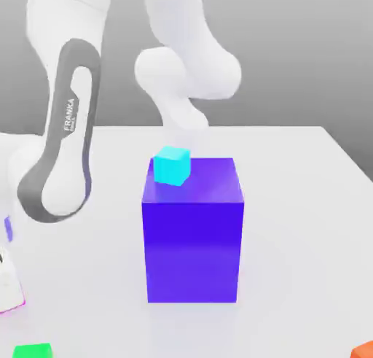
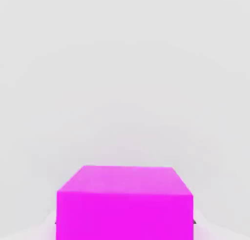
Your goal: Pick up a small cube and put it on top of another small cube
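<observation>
Magenta small cube (image 2: 124, 205) looks rigid and light, best pinched across opposite flat sides; I cannot tell the gripper's state.

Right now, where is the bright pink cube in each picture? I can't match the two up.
Exterior view: the magenta cube is just a thin sliver low at the exterior view's left edge, well away from the big blue block.
Hand view: the magenta cube sits large and close to the camera, top and one side face showing.
Shared landmark: the white table under the cube.
</observation>
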